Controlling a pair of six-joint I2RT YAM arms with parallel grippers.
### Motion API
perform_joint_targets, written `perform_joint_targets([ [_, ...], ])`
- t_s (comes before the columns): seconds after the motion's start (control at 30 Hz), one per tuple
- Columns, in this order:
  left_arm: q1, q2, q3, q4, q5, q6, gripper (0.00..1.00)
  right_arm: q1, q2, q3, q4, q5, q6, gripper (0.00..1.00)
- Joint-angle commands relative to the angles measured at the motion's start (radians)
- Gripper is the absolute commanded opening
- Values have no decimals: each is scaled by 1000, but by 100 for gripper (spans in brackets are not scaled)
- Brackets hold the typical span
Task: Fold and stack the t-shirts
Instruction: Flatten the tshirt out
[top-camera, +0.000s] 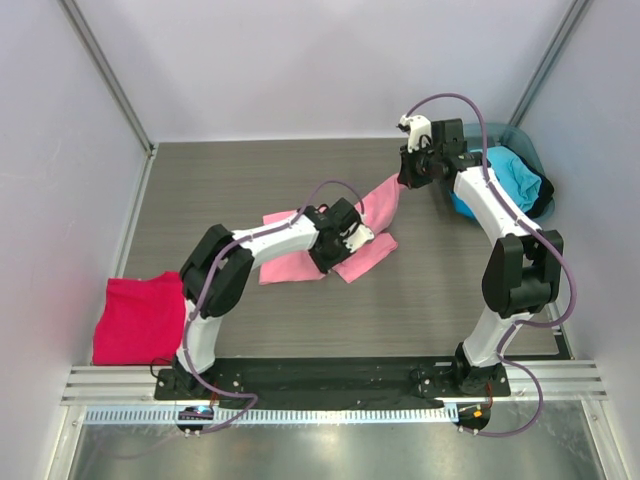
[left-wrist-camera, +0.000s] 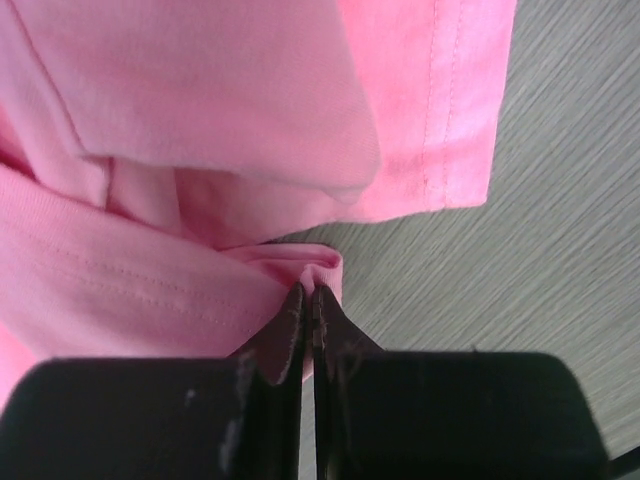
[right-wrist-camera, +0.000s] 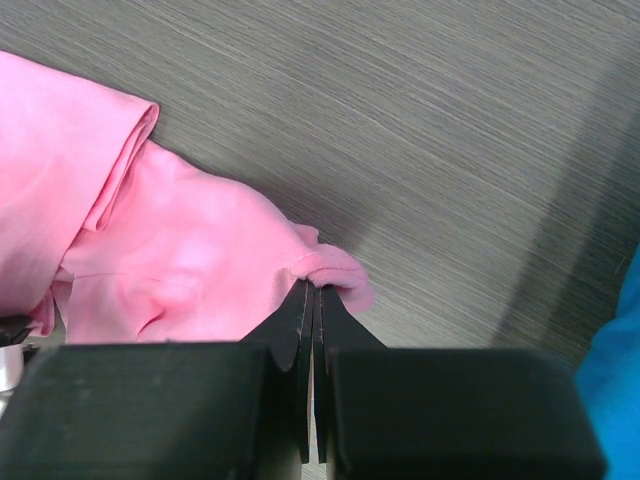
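Note:
The light pink t-shirt (top-camera: 368, 232) lies partly bunched on the middle of the table. My left gripper (top-camera: 345, 243) is shut on a fold of it (left-wrist-camera: 300, 262) near the shirt's middle. My right gripper (top-camera: 408, 178) is shut on the shirt's far right corner (right-wrist-camera: 335, 268) and holds it lifted, so the cloth stretches between the two grippers. A crimson-magenta t-shirt (top-camera: 138, 318) lies flat at the near left edge. Blue and turquoise t-shirts (top-camera: 508, 178) sit in the grey-teal round tub (top-camera: 528, 148) at the far right.
The tub stands close behind my right arm's wrist. White walls enclose the table on the left, back and right. A metal rail (top-camera: 330, 385) runs along the near edge by the arm bases.

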Motion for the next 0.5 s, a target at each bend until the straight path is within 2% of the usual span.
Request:
perform_joint_targets([
  [0.0,-2,-125,-18,-12,-22,20,0,-4,-7,16,31,8,11,1],
  [0.13,29,-303,-18,5,-124,61,0,-4,-22,42,31,39,11,1],
  [0.23,93,-450,-15,-21,-210,135,0,-4,-65,56,8,51,7,1],
  [0.37,191,-624,-104,-21,-250,288,0,-4,-146,33,-20,42,-35,1],
  [0.47,205,-716,-185,-75,-287,298,0,-4,-213,25,-40,56,-38,1],
])
